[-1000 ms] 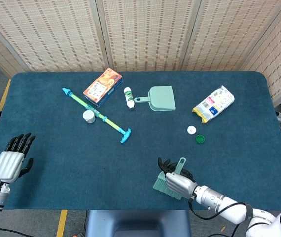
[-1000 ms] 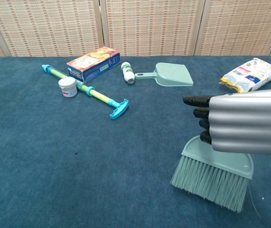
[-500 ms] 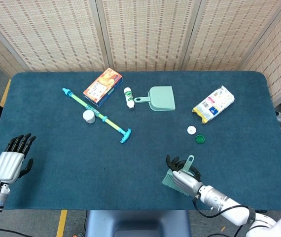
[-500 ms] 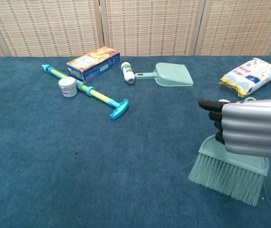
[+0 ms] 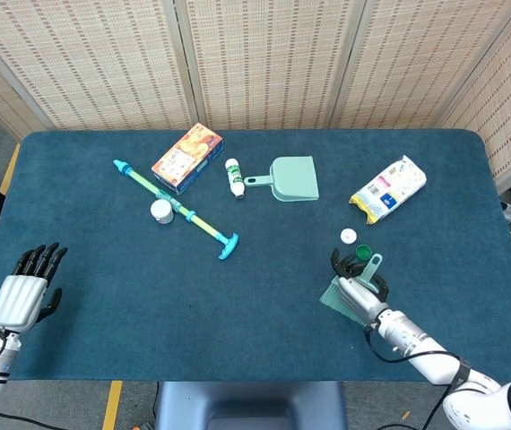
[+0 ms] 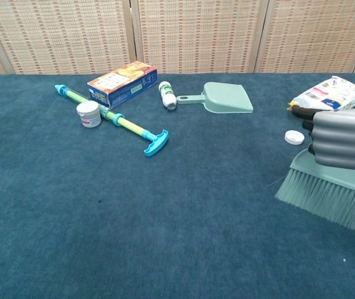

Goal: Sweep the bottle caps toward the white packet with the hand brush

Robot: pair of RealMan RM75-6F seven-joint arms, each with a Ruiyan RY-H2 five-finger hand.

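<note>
My right hand (image 5: 360,288) (image 6: 344,146) grips a pale green hand brush (image 5: 341,293) (image 6: 324,190), bristles down on the cloth, just in front of the caps. A white cap (image 5: 349,236) (image 6: 294,137) lies beyond the brush. A green cap (image 5: 362,253) sits close behind my hand in the head view; the chest view hides it. The white packet (image 5: 387,189) (image 6: 326,96) lies further back on the right. My left hand (image 5: 22,294) hovers open at the table's near left edge, seen only in the head view.
A green dustpan (image 5: 290,179) (image 6: 226,98), a small white bottle (image 5: 234,177), an orange-and-blue box (image 5: 187,157), a blue-green pump rod (image 5: 177,211) and a white jar (image 5: 160,211) lie across the back left of the blue table (image 5: 103,296).
My right hand has carried the brush to the right and away from the table's front edge, toward the two caps. The left hand has stayed put.
</note>
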